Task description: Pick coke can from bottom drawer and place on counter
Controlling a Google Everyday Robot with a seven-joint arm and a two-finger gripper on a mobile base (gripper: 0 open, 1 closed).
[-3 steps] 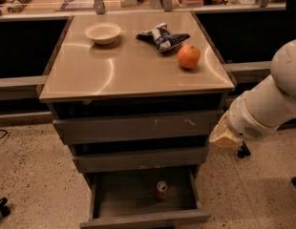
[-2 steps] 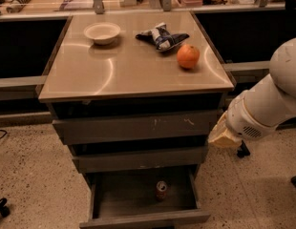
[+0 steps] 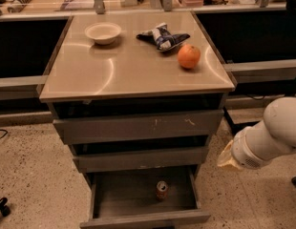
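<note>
1. Coke can (image 3: 161, 190): it stands upright in the open bottom drawer (image 3: 143, 218), right of centre and toward the rear of the tray. It touches neither side wall and is not yet grasped.
2. Gripper (image 3: 227, 157): it sits low to the right of the cabinet, outside the drawer, about level with the middle drawer (image 3: 141, 159) and well apart from the can. Only its tan end shows beyond the white arm (image 3: 274, 132). Whether it is open or closed cannot be told.
3. Step in hand, as judged: the approach to the can. The task is at an early stage.
4. Approach: bring the gripper round to the drawer's open front and come down from above and in front. The middle drawer front stands close over the can, so headroom at the rear looks tight.
5. Grasp: centre on the can's body and close across its width. A glancing touch would likely tip it. Lift straight up until it clears the drawer wall and the fronts above.
6. Placement: the counter (image 3: 133, 73) carries a white bowl (image 3: 103, 32), a snack bag (image 3: 162, 36) and an orange (image 3: 188, 56) toward the rear. Set the can down forward of these.
</note>
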